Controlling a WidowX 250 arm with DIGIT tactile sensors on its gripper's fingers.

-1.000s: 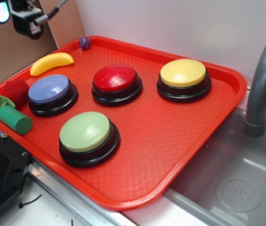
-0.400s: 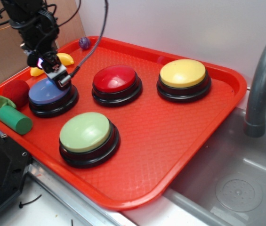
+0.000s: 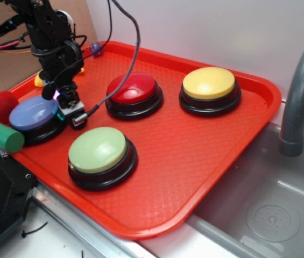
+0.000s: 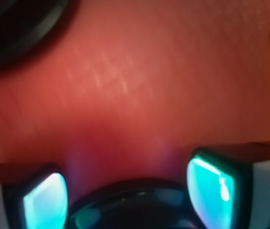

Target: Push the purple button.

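Exterior view: red tray (image 3: 211, 161) tilted across the sink edge, carrying four large dome buttons on black bases. Purple button (image 3: 33, 114) sat at the tray's left side, near the rim, with a red ball (image 3: 0, 104) just behind it and a green cylinder (image 3: 2, 137) just in front. Claw (image 3: 68, 105) down at the purple button's right edge, touching or just beside the base; contact with the cap not clear. Red button (image 3: 133, 89) further right, yellow button (image 3: 210, 83) beyond it, green button (image 3: 98, 150) nearest the camera. Small purple ball (image 3: 96, 48) at the far rim.

Wrist view: blurred. Fingers (image 4: 213, 183) spread apart, pads glowing cyan, a dark round rim low between them, red tray surface ahead. Nothing pinched.

No readable writing, brands or labels anywhere.
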